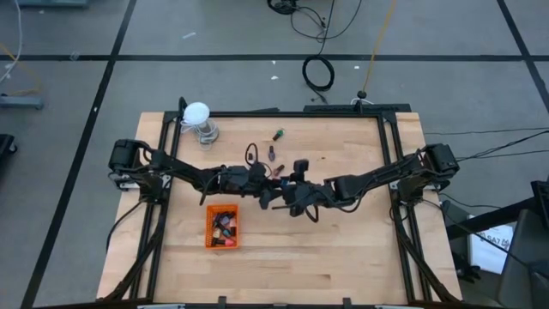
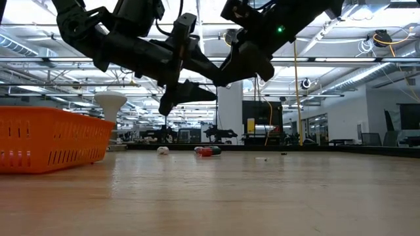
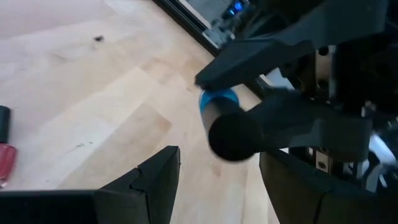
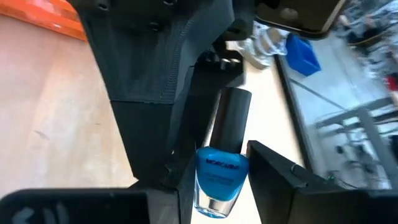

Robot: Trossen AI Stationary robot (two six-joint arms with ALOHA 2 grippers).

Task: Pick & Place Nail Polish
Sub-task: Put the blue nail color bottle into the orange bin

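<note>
The right gripper [image 4: 217, 186] has its jaws clenched on 1 blue nail polish bottle [image 4: 219, 180]; the left gripper [image 3: 217, 180] hangs released, jaws flanking the bottle's black cap [image 3: 233, 134].

Legible text: one partly readable label only.
Right wrist view: the blue nail polish bottle [image 4: 219, 179] carries a dark band of small capital lettering across its front, a single brand-like word beginning "MO"; the remaining letters cannot be resolved. High view: a white sheet on the floor [image 1: 494, 243] shows dark print, too small to read.
</note>
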